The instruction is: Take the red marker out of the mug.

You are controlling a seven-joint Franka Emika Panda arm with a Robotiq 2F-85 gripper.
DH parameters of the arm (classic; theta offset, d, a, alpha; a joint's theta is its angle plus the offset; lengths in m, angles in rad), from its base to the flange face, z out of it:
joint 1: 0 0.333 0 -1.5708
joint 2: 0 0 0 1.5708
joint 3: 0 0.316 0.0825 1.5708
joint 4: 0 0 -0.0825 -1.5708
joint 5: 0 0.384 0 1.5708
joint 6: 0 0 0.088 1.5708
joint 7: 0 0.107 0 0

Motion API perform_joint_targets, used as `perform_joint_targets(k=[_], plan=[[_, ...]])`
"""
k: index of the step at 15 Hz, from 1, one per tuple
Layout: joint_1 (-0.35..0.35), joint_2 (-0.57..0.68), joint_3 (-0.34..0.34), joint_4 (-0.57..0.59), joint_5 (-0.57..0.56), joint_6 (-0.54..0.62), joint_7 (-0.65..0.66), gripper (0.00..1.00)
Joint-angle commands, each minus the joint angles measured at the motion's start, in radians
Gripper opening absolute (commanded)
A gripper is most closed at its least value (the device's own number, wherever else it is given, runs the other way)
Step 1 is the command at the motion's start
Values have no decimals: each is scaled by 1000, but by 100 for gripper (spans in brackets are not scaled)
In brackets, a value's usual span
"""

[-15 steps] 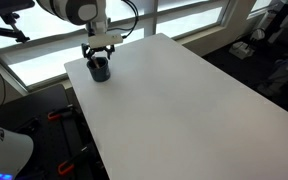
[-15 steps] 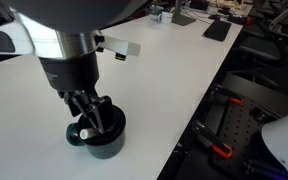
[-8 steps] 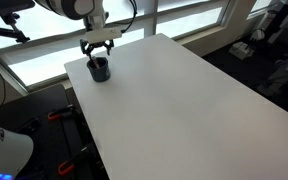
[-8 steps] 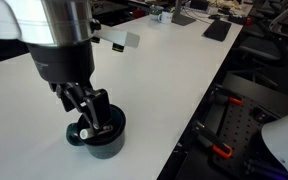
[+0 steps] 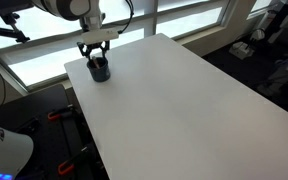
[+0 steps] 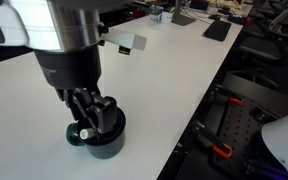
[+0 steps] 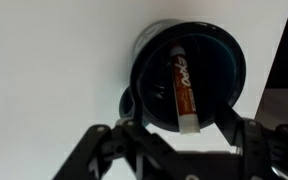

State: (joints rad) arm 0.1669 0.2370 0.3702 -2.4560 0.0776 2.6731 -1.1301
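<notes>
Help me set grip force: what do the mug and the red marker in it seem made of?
The mug looks like glazed ceramic or hard plastic: dark, smooth wall with a faint sheen; which one is unclear. The red marker looks plastic: smooth red barrel with printed white lettering.

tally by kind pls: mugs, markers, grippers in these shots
mug: 1
red marker: 1, lying inside the mug
gripper: 1
total: 3
</notes>
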Motion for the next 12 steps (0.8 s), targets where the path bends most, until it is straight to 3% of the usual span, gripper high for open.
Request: perform_joint_targets(k=[1,12], plan=[[8,-44,7,-38,0,6,40,72],[20,-46,4,-61,-12,14,34,59]])
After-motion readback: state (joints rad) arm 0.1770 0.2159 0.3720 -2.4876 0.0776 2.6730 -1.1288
